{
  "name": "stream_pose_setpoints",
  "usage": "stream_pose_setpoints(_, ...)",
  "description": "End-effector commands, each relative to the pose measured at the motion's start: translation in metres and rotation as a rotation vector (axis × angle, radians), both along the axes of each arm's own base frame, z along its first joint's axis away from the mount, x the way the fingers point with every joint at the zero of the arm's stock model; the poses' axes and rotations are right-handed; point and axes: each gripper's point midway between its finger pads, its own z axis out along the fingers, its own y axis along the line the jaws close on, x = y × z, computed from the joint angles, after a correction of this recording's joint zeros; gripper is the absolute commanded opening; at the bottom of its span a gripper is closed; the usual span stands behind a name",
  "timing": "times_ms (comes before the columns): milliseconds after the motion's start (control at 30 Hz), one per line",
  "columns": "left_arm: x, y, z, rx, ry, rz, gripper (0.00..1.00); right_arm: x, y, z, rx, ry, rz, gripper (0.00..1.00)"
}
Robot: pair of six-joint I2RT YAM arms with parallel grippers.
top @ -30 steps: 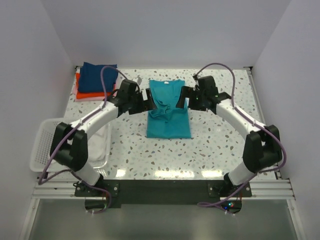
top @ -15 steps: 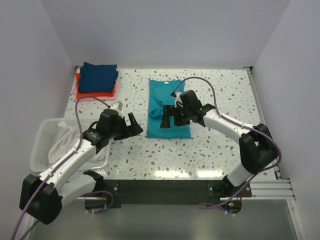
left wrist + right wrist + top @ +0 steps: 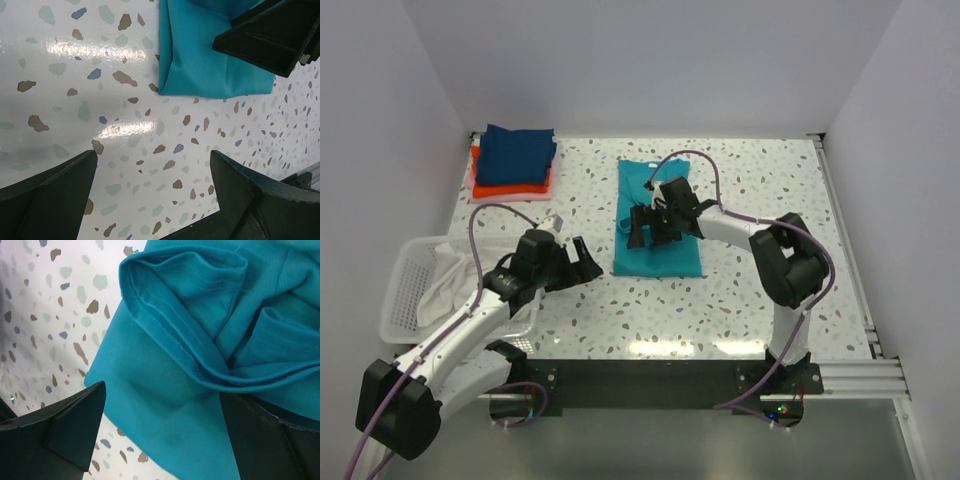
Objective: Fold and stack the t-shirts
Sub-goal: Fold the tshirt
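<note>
1. Left gripper (image 3: pixel 586 262): jaws spread to full width and holding nothing, over the bare speckled table (image 3: pixel 750 290).
2. Right gripper (image 3: pixel 645 228): jaws equally wide with nothing clamped, poised over the bunched left edge of the teal t-shirt (image 3: pixel 665 258).
3. The teal t-shirt lies just ahead and right of the left gripper.
4. Folded stack well beyond the left gripper, at the far left: navy t-shirt (image 3: pixel 517 150) on orange-red t-shirt (image 3: pixel 515 187) on pink t-shirt (image 3: pixel 472 190).
5. White basket (image 3: pixel 392 300) to the left of the left gripper, with white cloth (image 3: pixel 450 280) inside.

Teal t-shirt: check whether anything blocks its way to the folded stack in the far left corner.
Nothing visible does. Bare table separates the teal t-shirt from the folded stack; the left gripper sits nearer, off that line.
</note>
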Motion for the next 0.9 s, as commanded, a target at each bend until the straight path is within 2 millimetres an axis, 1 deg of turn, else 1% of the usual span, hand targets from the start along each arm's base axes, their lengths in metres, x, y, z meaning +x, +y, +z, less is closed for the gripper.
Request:
stream_pose_setpoints(0,0.005,-0.005,-0.002,-0.016,-0.004,-0.011,1.00,0.034,0.015,0.017,0.033,-0.105,-0.013,0.99)
stream_pose_setpoints(100,0.005,-0.006,-0.004,-0.018,0.004,-0.016,1.00,0.048,0.017,0.016,0.031,-0.123,-0.055,0.99)
stream_pose_setpoints(167,0.005,-0.008,-0.002,-0.028,-0.005,-0.026,1.00,0.059,0.018,0.017,0.036,-0.136,-0.088,0.99)
stream_pose_setpoints(233,0.005,-0.008,-0.002,-0.028,-0.009,-0.025,1.00,0.068,0.016,0.017,0.027,-0.145,-0.119,0.99)
stream_pose_setpoints(267,0.005,-0.007,-0.002,-0.027,-0.008,-0.024,1.00,0.076,0.013,0.021,0.020,-0.164,-0.144,0.99)
stream_pose_setpoints(300,0.005,-0.007,-0.002,-0.024,-0.009,-0.025,1.00,0.079,0.012,0.019,0.011,-0.168,-0.154,0.99)
stream_pose_setpoints(333,0.004,-0.007,-0.003,-0.023,-0.005,-0.024,1.00,0.084,0.011,0.025,0.007,-0.176,-0.165,0.99)
stream_pose_setpoints(400,0.004,-0.006,-0.003,-0.018,-0.004,-0.024,1.00,0.091,0.007,0.027,-0.013,-0.189,-0.177,0.99)
stream_pose_setpoints(467,0.004,-0.006,-0.004,-0.018,0.000,-0.021,1.00,0.096,0.008,0.036,-0.019,-0.212,-0.170,0.99)
stream_pose_setpoints(567,0.004,-0.006,-0.004,-0.017,0.001,-0.021,1.00,0.105,0.006,0.041,-0.017,-0.226,-0.173,0.99)
stream_pose_setpoints(667,0.003,-0.005,-0.004,-0.017,0.003,-0.018,1.00,0.106,0.009,0.037,-0.006,-0.200,-0.155,0.99)
stream_pose_setpoints(700,0.003,-0.005,-0.004,-0.016,0.004,-0.018,1.00,0.106,0.013,0.039,0.011,-0.210,-0.144,0.99)
stream_pose_setpoints(733,0.002,-0.004,-0.006,-0.012,0.009,-0.016,1.00,0.103,0.014,0.034,0.019,-0.199,-0.137,0.99)
stream_pose_setpoints(767,0.002,-0.004,-0.005,-0.012,0.008,-0.016,1.00,0.102,0.016,0.034,0.030,-0.194,-0.138,0.99)
stream_pose_setpoints(867,0.002,-0.005,-0.004,-0.015,0.005,-0.020,1.00,0.103,0.014,0.025,0.020,-0.181,-0.153,0.99)
